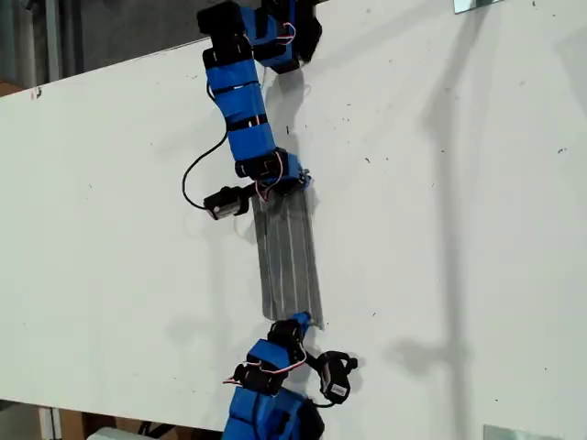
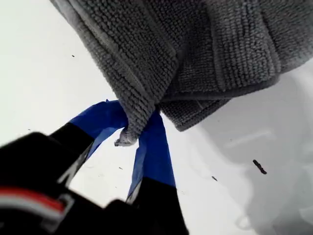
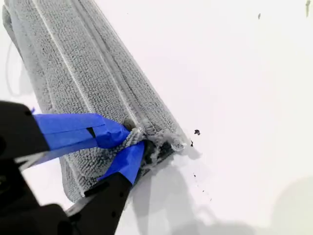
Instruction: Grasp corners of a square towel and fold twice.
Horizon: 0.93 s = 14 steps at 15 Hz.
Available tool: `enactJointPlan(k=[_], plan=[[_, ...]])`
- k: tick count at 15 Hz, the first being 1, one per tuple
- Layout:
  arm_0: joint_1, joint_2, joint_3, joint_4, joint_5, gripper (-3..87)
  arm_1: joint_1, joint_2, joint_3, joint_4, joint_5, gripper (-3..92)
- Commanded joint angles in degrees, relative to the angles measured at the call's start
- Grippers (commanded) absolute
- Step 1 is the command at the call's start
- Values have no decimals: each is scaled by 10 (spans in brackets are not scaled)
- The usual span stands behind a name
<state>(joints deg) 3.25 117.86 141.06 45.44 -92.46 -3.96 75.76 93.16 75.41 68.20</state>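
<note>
Exterior view: the towel (image 1: 289,257), folded into a long narrow grey strip with pale stripes, spans the white table (image 1: 459,229) between two blue-taped arms, one at each end.

First wrist view: my first gripper (image 2: 131,137) has its blue-taped fingers (image 2: 154,147) pinching a looped-pile corner (image 2: 128,134); layered folds hang beyond the tips.

Second wrist view: my second gripper (image 3: 129,142) has its fingers (image 3: 73,129) pressed together on a frayed end corner (image 3: 164,142); the ribbed strip stretches away from them along the table.
</note>
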Motion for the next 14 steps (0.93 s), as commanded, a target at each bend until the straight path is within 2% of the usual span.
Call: enactJointPlan(k=[1,2,3,6,8,11,14], plan=[[5,-3,-8,-12,-10,22,-3,9,-5,0,4,113],[8,-10,-21,-9,-8,150,-3,13,-5,7,4,166],[10,-21,-53,15,-6,238,-4,22,-12,25,4,200],[2,-95,-226,150,33,233,15,86,-28,88,-4,262],[-16,-137,-309,220,61,233,45,117,-15,108,-23,301],[-42,-141,-315,260,72,233,99,121,28,88,-62,379],[-40,-122,-258,245,40,233,123,65,59,37,-76,427]])
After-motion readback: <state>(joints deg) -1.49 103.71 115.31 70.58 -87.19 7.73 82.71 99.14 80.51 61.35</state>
